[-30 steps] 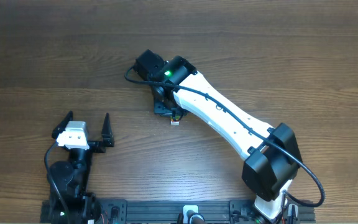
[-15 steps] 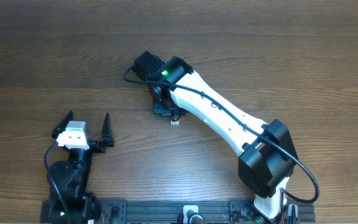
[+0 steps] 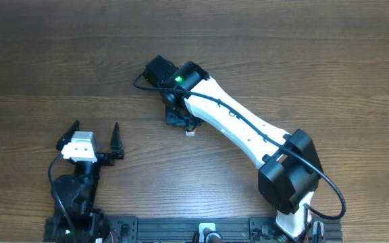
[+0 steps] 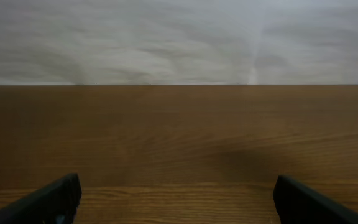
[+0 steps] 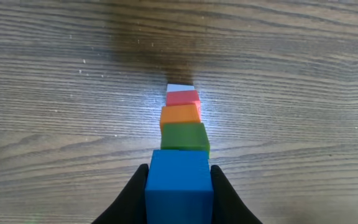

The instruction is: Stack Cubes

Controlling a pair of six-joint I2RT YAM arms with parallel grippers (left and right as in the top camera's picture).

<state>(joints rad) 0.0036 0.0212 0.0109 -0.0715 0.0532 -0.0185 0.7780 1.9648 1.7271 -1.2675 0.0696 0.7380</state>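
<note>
Right hand closed on the blue cube atop a five-cube stack, near the middle of the worktop.

Wood spreads broadly around the stack on every side. In the left wrist view the worktop's far edge meets a pale wall. Below the blue cube sit a green cube, an orange cube, a red cube and a white cube, lined up. The blue cube lies between the right hand's fingers, touching both. The left hand rests wide open near its base, well apart.

stack — mostly hidden under right arm | blue cube — cut by edge
</note>
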